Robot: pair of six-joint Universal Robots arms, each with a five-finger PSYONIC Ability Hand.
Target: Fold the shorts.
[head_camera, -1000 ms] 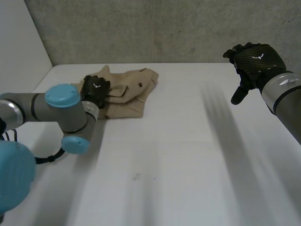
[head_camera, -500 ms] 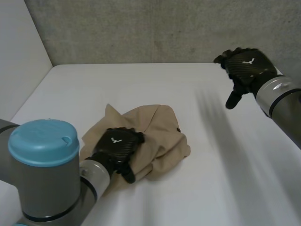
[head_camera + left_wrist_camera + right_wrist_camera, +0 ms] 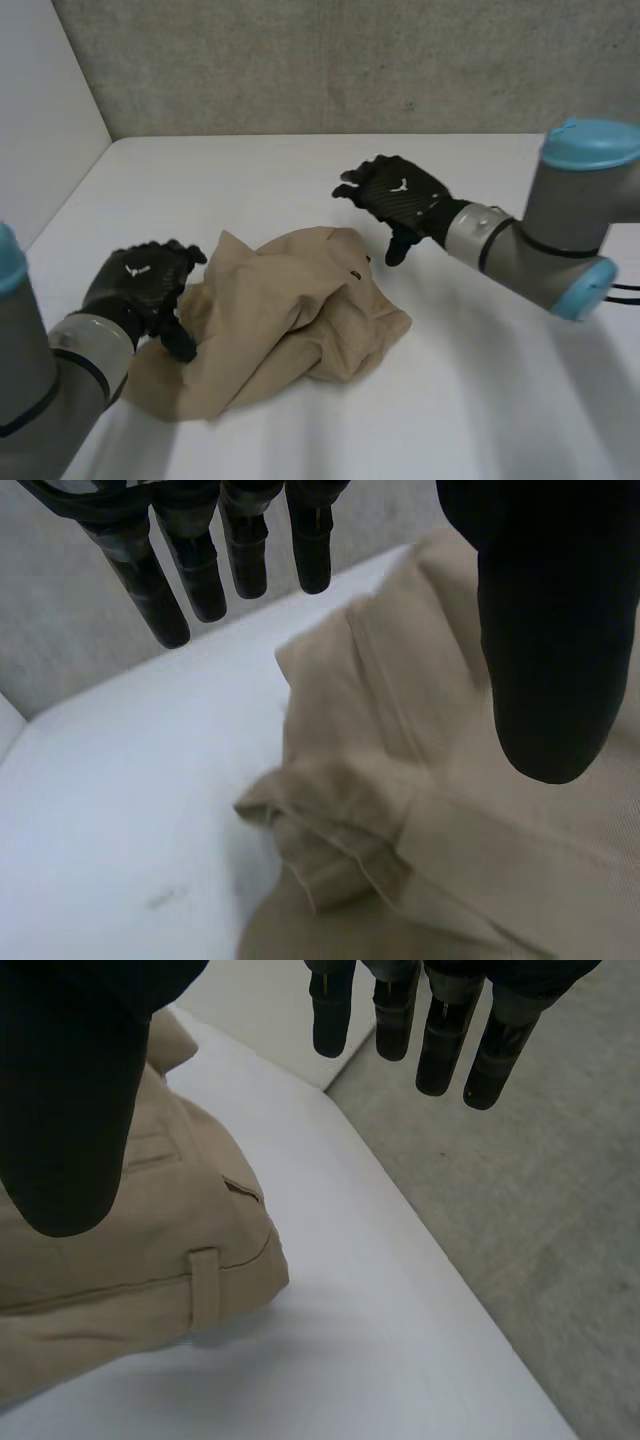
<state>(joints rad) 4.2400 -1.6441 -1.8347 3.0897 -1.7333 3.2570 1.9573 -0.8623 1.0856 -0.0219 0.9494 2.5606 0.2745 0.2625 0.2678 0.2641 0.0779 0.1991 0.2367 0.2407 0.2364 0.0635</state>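
Head view: tan shorts [image 3: 290, 320] lie crumpled on the tabletop [image 3: 500, 400], soft, light, likely floppy; left hand [image 3: 140, 285] beside their edge, right hand [image 3: 400, 200] near the far edge, both spread, holding nothing; waistband corners look the best hold.

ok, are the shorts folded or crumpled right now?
Crumpled. The shorts lie in a rumpled heap on the table, layers bunched unevenly, no clean fold line.
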